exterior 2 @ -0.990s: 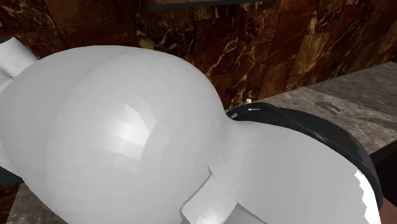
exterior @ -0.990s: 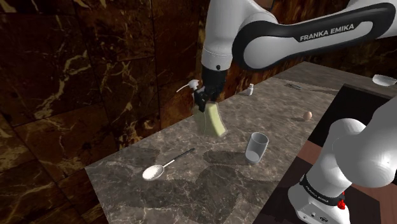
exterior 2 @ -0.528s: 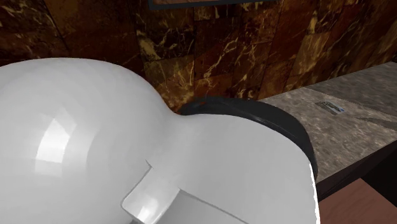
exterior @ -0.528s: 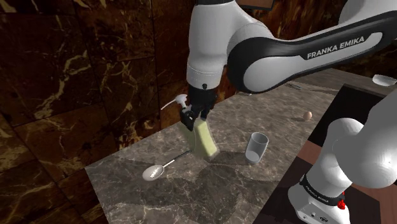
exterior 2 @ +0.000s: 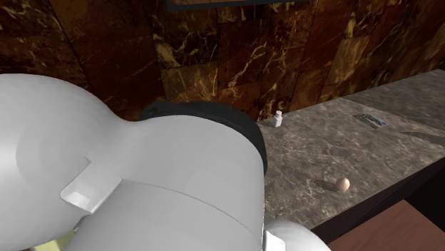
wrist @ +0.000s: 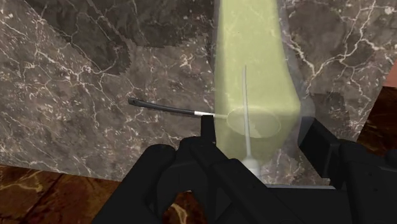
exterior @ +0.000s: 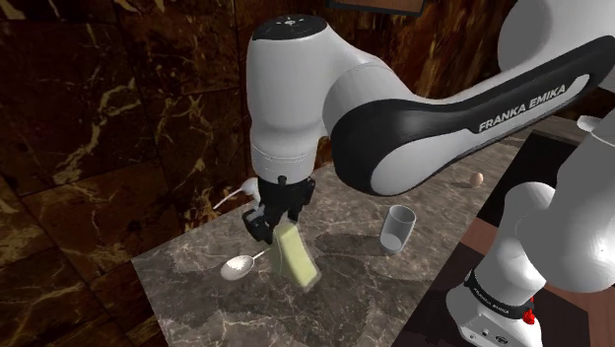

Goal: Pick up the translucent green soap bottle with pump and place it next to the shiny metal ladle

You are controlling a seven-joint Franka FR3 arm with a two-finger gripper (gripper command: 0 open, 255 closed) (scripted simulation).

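Now that I've swung down, my gripper clasps the green soap bottle close to the ladle; release looks near.

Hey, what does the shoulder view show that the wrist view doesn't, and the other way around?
The shoulder view adds the glass, the egg and the white arm. The wrist view adds the ladle's dark handle. Both share the bottle clasped in the gripper, the ladle and the marble counter.
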